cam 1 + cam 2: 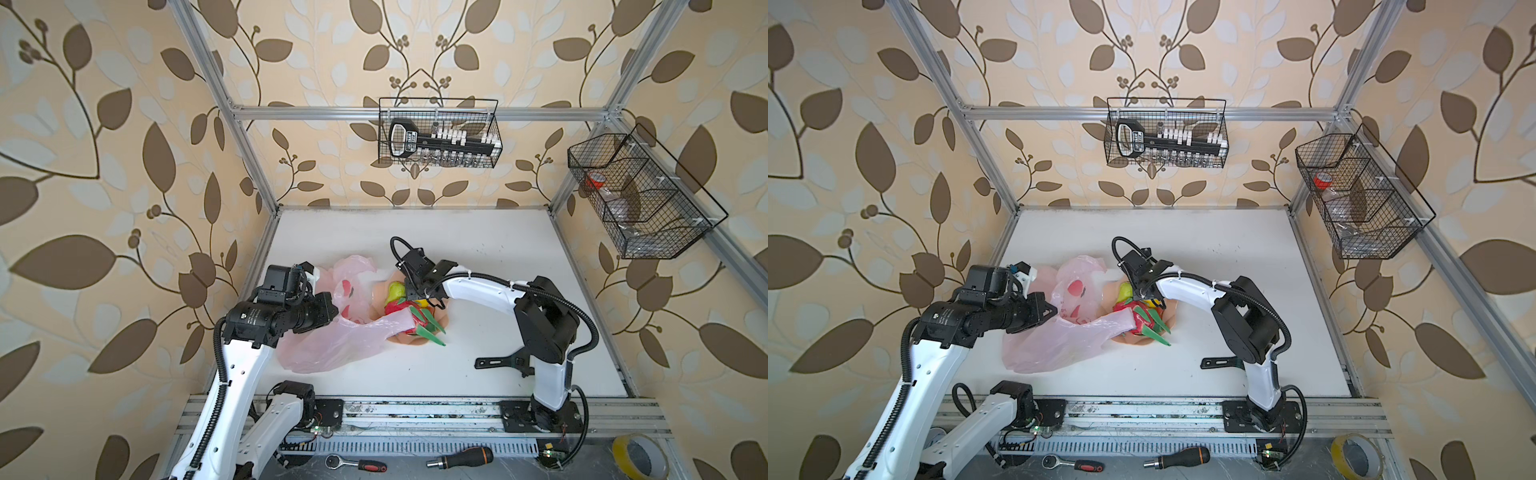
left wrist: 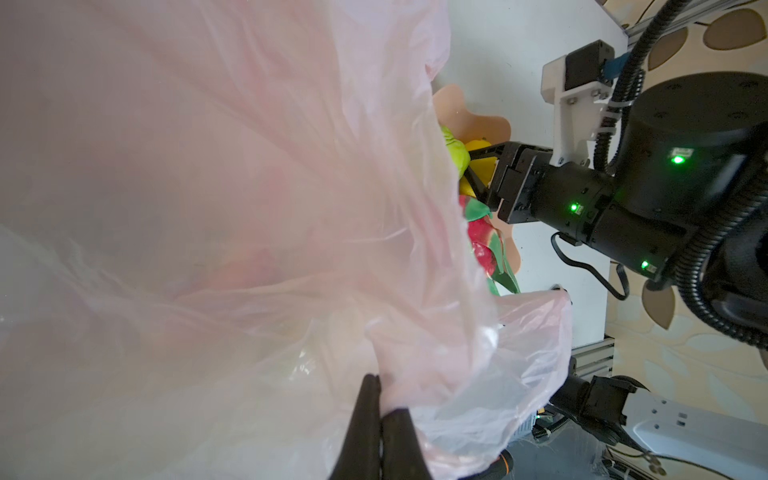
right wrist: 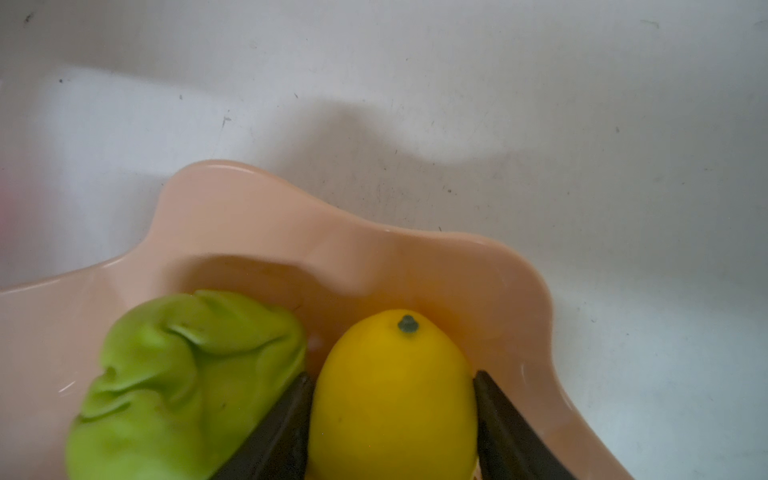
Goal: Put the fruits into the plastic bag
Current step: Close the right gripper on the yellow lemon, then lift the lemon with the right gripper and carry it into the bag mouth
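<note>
The right gripper (image 3: 391, 376) rests its fingers on both sides of the lemon (image 3: 390, 419) in the bowl (image 3: 249, 232), and its slick skin may squirt free on lifting; the left gripper (image 2: 377, 399), clamped on the bag (image 1: 332, 345) draped onto the bowl, may let its mouth sag.

Soft, even light is filling both top views, whose edges are bowing outward. In the right wrist view a broad shadow is falling on the table (image 3: 582, 83) and the green thing (image 3: 178, 382) is blurring.
</note>
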`<action>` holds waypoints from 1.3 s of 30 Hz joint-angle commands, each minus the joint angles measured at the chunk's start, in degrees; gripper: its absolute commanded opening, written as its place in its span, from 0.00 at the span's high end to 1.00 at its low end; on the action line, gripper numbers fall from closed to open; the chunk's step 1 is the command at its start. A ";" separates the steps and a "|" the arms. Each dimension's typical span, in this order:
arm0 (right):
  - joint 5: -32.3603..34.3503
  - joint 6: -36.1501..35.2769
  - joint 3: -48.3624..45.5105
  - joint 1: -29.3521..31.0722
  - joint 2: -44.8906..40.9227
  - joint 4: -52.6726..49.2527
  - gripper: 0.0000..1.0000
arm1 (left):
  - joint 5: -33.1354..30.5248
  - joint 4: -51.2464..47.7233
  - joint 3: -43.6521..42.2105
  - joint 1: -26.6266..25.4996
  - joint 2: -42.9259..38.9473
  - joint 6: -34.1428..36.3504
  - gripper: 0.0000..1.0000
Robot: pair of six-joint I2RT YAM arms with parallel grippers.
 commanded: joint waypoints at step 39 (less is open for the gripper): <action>-7.80 5.13 -13.02 -1.84 -22.27 14.09 0.57 | 0.90 -0.83 1.37 -0.42 -1.58 -0.21 1.00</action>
